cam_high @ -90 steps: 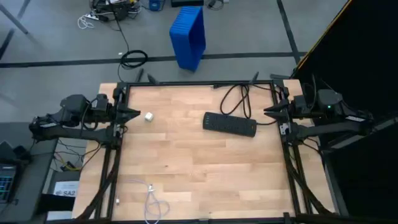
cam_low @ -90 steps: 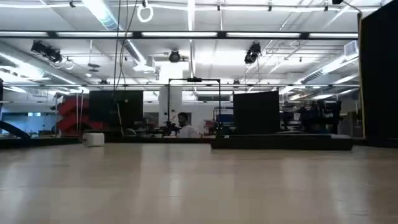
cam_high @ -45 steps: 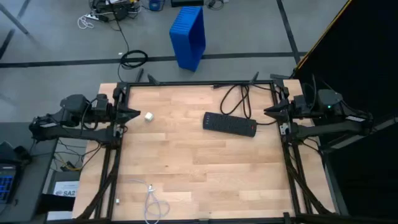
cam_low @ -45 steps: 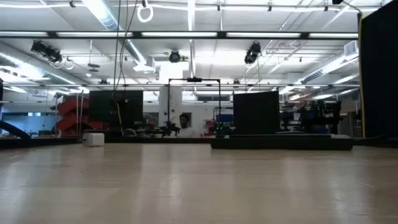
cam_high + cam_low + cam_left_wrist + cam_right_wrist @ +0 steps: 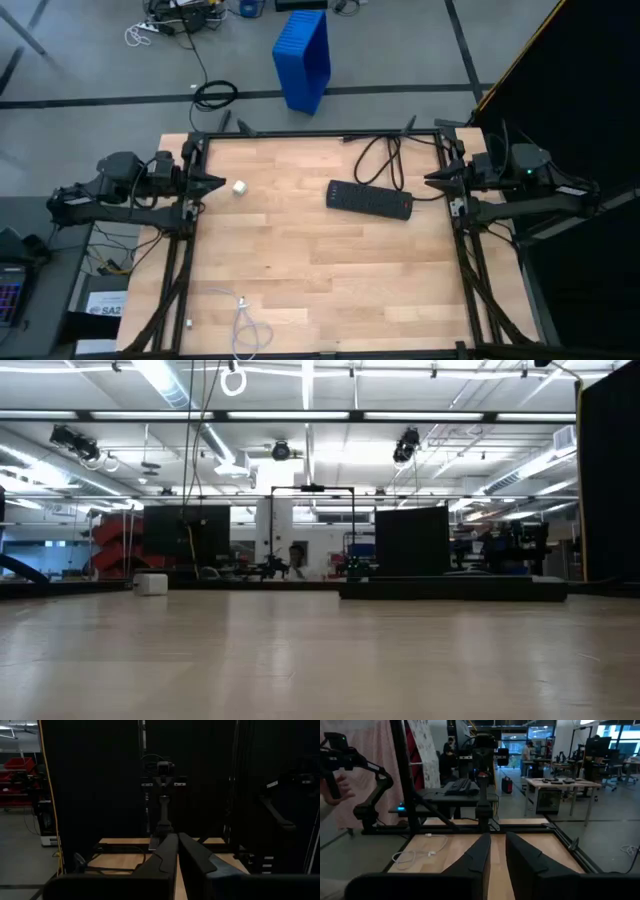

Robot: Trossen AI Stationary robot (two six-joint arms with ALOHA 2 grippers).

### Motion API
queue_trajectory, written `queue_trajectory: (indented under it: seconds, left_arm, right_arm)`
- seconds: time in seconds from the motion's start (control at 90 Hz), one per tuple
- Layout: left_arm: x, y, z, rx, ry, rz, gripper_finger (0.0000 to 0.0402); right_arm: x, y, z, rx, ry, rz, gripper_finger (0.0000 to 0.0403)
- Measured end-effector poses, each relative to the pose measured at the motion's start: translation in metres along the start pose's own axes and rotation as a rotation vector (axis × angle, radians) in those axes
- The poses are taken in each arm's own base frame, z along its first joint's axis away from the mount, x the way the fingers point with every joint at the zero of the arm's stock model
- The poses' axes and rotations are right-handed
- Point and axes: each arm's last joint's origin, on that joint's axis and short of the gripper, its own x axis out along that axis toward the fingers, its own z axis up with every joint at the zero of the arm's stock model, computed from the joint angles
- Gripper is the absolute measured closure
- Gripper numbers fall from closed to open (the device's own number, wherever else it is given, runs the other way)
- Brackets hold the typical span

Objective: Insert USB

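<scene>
I have both arms parked at the table's side rails, level with the power strip (image 5: 369, 199): the left gripper (image 5: 218, 181) sits at the rail on one side of the strip, the right gripper (image 5: 432, 179) at the rail on the other, and neither is holding anything. On each wrist camera the two fingers lie almost together with only a thin slit between them, so I read both as closed on nothing. The white cable (image 5: 243, 322) lies loosely looped at the near edge of the table (image 5: 320, 270), well apart from the strip and on the left arm's side of it; the right wrist camera also picks it up (image 5: 420, 854) on the wood. A small white cube (image 5: 239, 187), maybe a charger block, sits between the left gripper and the strip. My judgement is that nothing has started yet and the first job is fetching the cable. I would send the left arm, spread its fingers before descending, and pinch just behind a plug end, not mid-cord, since the cord looks limp and would flop; I can't yet tell which end is which plug. The strip's thick black cord (image 5: 385, 158) curls toward the far edge of the table, so I'd keep clear of it. The tabletop is pale wood planking inside a dark frame. Beyond the strip stands a blue crate (image 5: 303, 58) on a grey floor, and the low camera shows a big open workshop under strip lighting.
</scene>
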Motion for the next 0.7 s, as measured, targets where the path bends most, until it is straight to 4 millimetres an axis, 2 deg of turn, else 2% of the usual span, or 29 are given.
queue_trajectory:
  seconds: [0.256,0.411,0.511,0.7]
  left_arm:
    - [0.0,0.0,0.005,0.023,-0.051,0.005,0.0401]
    - [0.001,0.003,0.01,0.137,-0.091,0.117,0.0401]
    - [0.001,0.004,0.011,0.129,-0.105,0.155,0.0401]
    - [0.02,0.004,0.006,0.049,-0.063,0.148,0.0401]
  right_arm:
    - [0.0,0.0,0.0,0.0,0.0,0.0,0.0378]
    - [0.0,0.0,0.0,0.0,0.0,0.0,0.0376]
    - [0.0,0.0,0.0,0.0,0.0,0.0,0.0373]
    - [0.0,0.0,0.0,0.0,0.0,0.0,0.0368]
